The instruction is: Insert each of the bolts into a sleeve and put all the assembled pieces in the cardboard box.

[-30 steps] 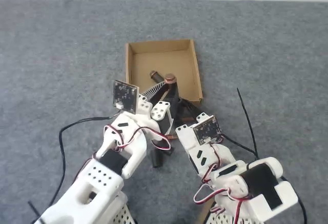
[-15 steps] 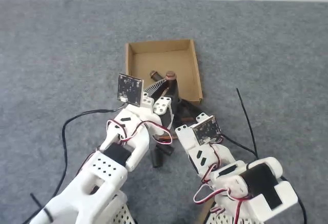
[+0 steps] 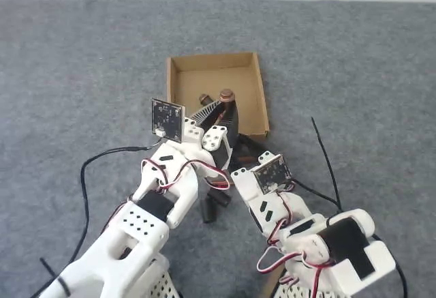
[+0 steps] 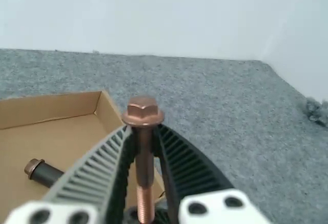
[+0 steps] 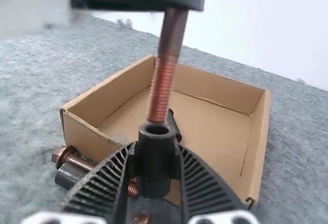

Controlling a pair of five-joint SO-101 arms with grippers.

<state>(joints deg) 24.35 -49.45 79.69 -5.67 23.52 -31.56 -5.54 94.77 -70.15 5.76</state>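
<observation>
Left jaws clamped on copper bolt [image 4: 142, 115], head up, over near edge of cardboard box [image 3: 211, 61]. Right jaws clamped on black sleeve [image 5: 154, 175], opening just beneath bolt's threaded tip. Assembled piece [image 4: 43, 171] lies inside box.

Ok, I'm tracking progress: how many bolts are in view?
4: a bolt in the left end effector, a sleeved bolt inside the cardboard box, two more bolts on the carpet beside it. Others may hide under the arms.
</observation>
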